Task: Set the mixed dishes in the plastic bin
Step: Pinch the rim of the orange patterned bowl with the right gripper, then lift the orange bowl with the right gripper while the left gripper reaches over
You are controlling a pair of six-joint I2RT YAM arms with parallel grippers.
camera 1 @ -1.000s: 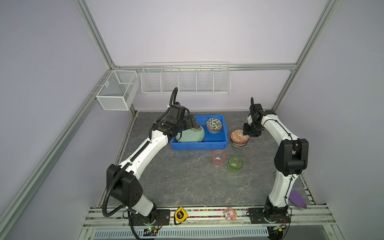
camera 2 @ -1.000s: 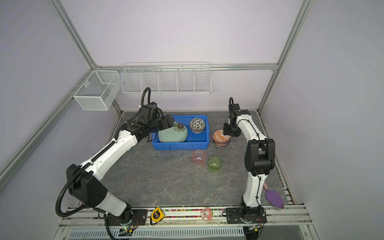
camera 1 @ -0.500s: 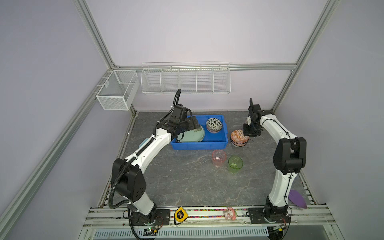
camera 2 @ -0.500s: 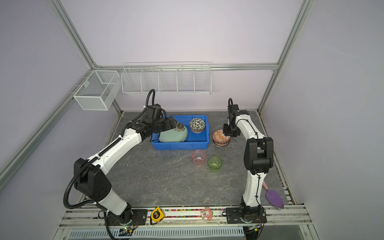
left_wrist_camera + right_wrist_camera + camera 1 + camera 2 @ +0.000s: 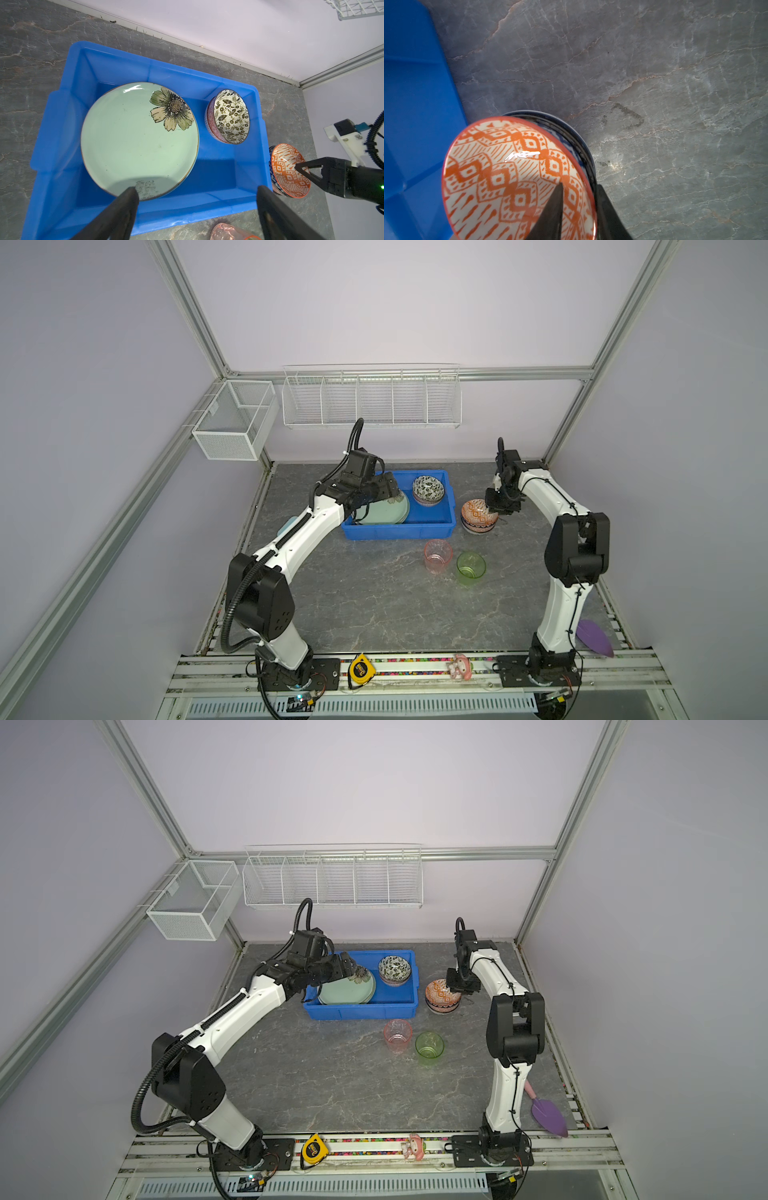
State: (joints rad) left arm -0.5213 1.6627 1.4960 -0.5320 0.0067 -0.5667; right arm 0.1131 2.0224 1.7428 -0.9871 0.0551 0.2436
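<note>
Orange bowl (image 5: pixel 508 176), glazed, slick, breakable, nested in a blue bowl (image 5: pixel 566 129): my right claw (image 5: pixel 580 185) straddles its right rim, clamp unclear; left claw (image 5: pixel 197 190) apart.

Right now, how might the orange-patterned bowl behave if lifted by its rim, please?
Its glossy glaze suggests the orange-patterned bowl could slip in the right gripper. Pinched at one edge, it would probably tilt. Looks ceramic: likely rigid, breakable.

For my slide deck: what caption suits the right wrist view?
Right gripper straddles the rim of the orange patterned bowl beside the blue bin.
</note>
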